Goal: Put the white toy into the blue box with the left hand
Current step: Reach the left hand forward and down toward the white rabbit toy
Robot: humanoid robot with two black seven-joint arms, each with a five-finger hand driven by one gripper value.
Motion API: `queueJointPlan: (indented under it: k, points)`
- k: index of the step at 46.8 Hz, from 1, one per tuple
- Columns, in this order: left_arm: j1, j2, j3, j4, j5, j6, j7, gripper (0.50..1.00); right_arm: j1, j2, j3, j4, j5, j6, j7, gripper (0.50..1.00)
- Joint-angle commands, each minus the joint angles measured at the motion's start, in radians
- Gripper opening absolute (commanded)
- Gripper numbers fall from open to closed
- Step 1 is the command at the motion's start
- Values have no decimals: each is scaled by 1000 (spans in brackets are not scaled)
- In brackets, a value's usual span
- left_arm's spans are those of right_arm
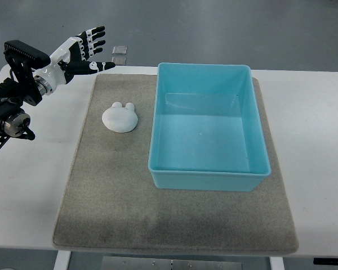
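White toy lay ungrasped on the grey mat, just left of the empty blue box.
From the top view, the left robot hand hung spread and empty over the tabletop's far-left corner, apart from the toy, probably poised to reach.

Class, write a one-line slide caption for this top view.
Open left hand hovers beyond white toy; blue box empty.

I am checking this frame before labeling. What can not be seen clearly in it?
- Top view: left arm cut off by the left edge.
- Right robot hand: outside the picture.
- White toy: underside hidden against the mat.
- Two small squares on the floor: too small to identify.
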Motion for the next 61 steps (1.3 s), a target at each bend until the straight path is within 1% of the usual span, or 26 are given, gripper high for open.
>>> queueJointPlan:
  k: [1,5,9,15,24,27,32,35,44,55,58,61]
  points:
    - [0,13,1,0,84,0,-15,941,0,0,1,0,0,0,0,936]
    - [2,35,11,-10,167,-1,-25,941,0,0,1,0,0,0,0,936]
    - [2,53,68,-16,242,-1,-36,941,0,0,1,0,-1,0,0,936]
    - [-2,93,99,-34,286,-1,-79,941,0,0,1,0,0,0,0,936]
    - [0,119,117,-78,397,5,-88,928,0,0,-1,0,0,0,0,936]
    - [0,138,119,-98,437,8,-99,919,0,0,1,0,0,0,0,936]
    - [0,150,119,-118,510,12,-121,919,0,0,1,0,0,0,0,936]
    - [0,151,119,-120,558,31,-130,919,0,0,-1,0,0,0,0,936]
    - [2,159,142,-120,658,81,-130,919,0,0,1,0,0,0,0,936]
    - [-9,154,183,-120,724,187,-130,919,0,0,-1,0,0,0,0,936]
    - [-14,151,185,-131,725,190,-130,919,0,0,-1,0,0,0,0,936]
    - [-15,154,191,-164,727,186,-130,919,0,0,-1,0,-1,0,0,936]
